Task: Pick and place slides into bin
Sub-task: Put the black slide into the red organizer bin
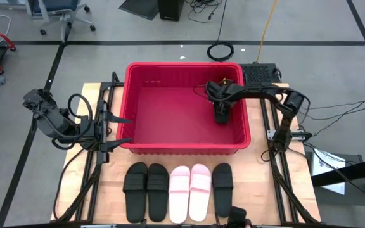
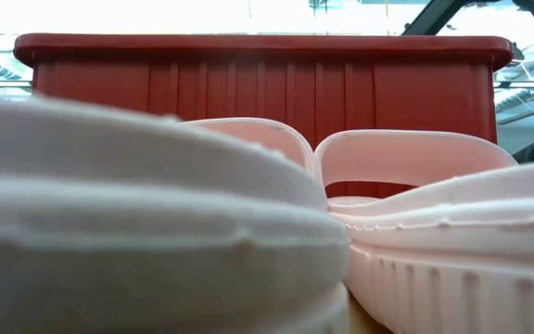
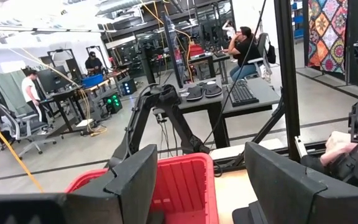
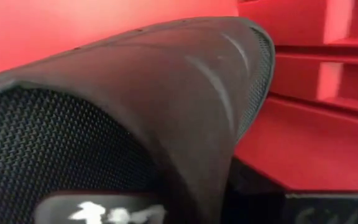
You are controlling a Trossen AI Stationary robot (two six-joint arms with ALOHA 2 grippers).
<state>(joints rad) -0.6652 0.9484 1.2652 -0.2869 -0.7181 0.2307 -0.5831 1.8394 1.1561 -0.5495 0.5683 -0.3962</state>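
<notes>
The red bin (image 1: 182,65) stands in the middle of the table. My right gripper (image 1: 219,102) reaches down inside it near its far right corner, shut on a black slide (image 1: 222,115) that fills the right wrist view (image 4: 166,112). Five more slides lie in a row on their soles at the table's near edge: two black (image 1: 147,191), two pale pink (image 1: 190,192), one black (image 1: 222,188). The pink pair (image 2: 248,232) looms close in the low view. My left gripper (image 1: 118,132) stands open, level, high above the bin's left rim. My right gripper holds the black slide from above, slanting down into the bin. The slide's own strap and textured footbed (image 4: 73,137) cover the place of contact in the wrist view, so which part the fingers have cannot be told. The slide hangs below the gripper inside the bin; whether it touches the floor, I cannot tell.
The bin's red floor (image 1: 170,114) is bare left of the held slide. Black frame rails (image 1: 277,164) run along both sides of the table. People and desks show in the room beyond the table in the left wrist view.
</notes>
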